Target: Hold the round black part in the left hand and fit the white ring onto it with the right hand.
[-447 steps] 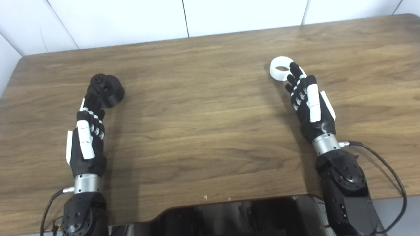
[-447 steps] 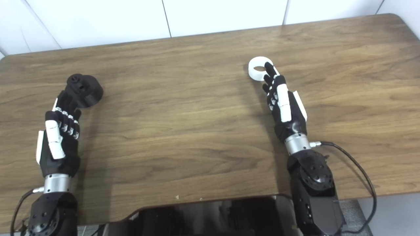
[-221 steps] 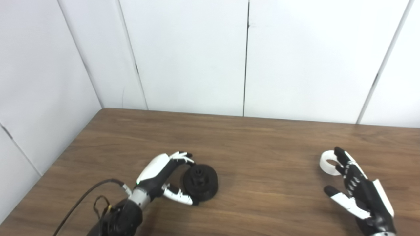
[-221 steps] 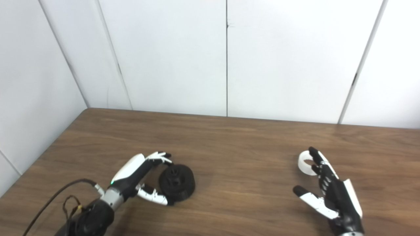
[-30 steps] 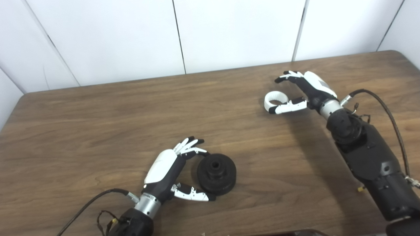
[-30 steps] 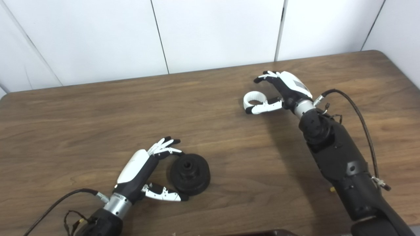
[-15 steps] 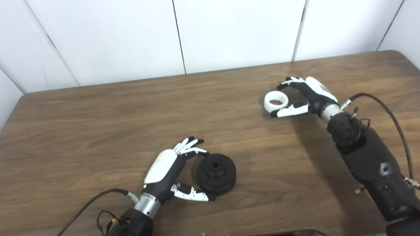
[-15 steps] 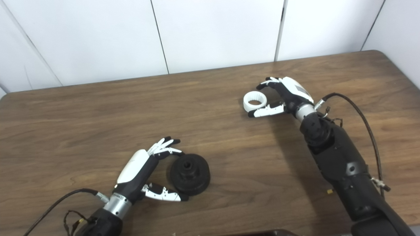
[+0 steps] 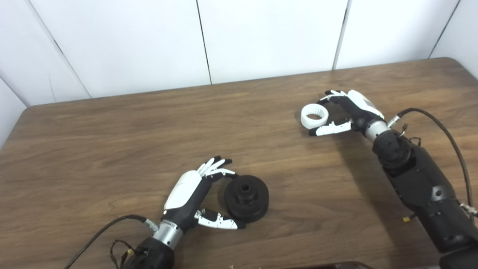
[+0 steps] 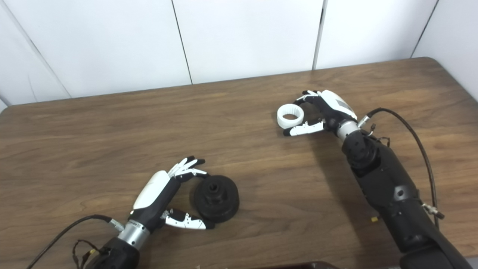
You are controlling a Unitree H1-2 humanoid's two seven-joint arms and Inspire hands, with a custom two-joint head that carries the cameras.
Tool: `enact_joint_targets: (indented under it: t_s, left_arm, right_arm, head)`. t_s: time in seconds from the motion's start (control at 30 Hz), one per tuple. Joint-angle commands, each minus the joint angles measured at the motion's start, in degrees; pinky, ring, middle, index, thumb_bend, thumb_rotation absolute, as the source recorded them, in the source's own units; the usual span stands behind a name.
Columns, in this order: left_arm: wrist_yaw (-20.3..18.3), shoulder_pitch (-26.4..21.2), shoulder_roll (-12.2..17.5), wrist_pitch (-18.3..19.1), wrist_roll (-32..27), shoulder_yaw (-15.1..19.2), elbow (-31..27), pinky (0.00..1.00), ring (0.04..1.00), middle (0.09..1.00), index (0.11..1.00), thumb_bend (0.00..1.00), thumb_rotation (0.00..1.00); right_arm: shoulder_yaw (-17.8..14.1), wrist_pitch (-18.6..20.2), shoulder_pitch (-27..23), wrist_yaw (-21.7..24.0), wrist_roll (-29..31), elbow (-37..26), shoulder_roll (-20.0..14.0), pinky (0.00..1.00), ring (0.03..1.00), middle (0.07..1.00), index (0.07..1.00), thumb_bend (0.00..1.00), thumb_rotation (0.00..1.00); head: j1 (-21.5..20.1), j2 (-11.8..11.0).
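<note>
We're at pickup stage: both parts on worktop point(image 9: 112, 127). Left robot hand point(image 9: 194, 198) spread around round black part point(image 9: 246, 197), right robot hand point(image 9: 345, 112) apart beside white ring point(image 9: 314, 116). Next, I'd say: close and lift both.

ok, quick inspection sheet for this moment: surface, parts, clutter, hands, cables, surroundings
Surface: brown wooden table.
Parts: round black part and white ring both lie on the table, far apart.
Clutter: nothing seen.
Hands: left robot hand open, cupped beside the black part; right robot hand open, fingers either side of the ring.
Cables: black cable at the right wrist, another at the left.
Surroundings: white wall panels.
</note>
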Motion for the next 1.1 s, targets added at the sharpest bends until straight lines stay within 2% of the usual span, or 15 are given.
enact_joint_targets:
  t_s: [0.0,0.27,0.63,1.07]
  left_arm:
    - [0.0,-0.8,0.6,-0.7,0.7,0.0,-0.8,0.98,0.992,0.929,0.655,0.83,0.23]
    - [0.2,-0.6,0.5,-0.3,1.5,-0.3,-1.2,0.98,0.987,0.925,0.654,0.83,0.23]
    - [0.5,-0.5,0.3,-0.4,1.3,-0.4,-1.1,0.98,0.989,0.926,0.656,0.83,0.23]
    - [0.2,-0.6,0.0,0.5,1.5,-0.4,-1.4,0.98,0.993,0.931,0.657,0.83,0.23]
  right_arm:
    - [-0.7,-2.4,-2.1,-2.2,0.3,-1.4,-0.4,0.99,1.000,0.937,0.696,0.93,0.42]
    - [-0.9,-3.3,-1.9,-3.8,0.7,-1.8,-0.1,0.96,0.986,0.913,0.616,0.87,0.32]
    - [-1.4,-5.3,-1.7,-5.8,1.6,-1.0,0.4,0.94,0.972,0.889,0.585,0.86,0.29]
    - [-1.7,-6.0,-1.5,-6.2,2.5,-1.1,0.5,0.92,0.965,0.879,0.577,0.84,0.27]
  head:
    - [-0.1,0.1]
    - [0.1,0.2]
    - [0.2,0.2]
    - [0.4,0.3]
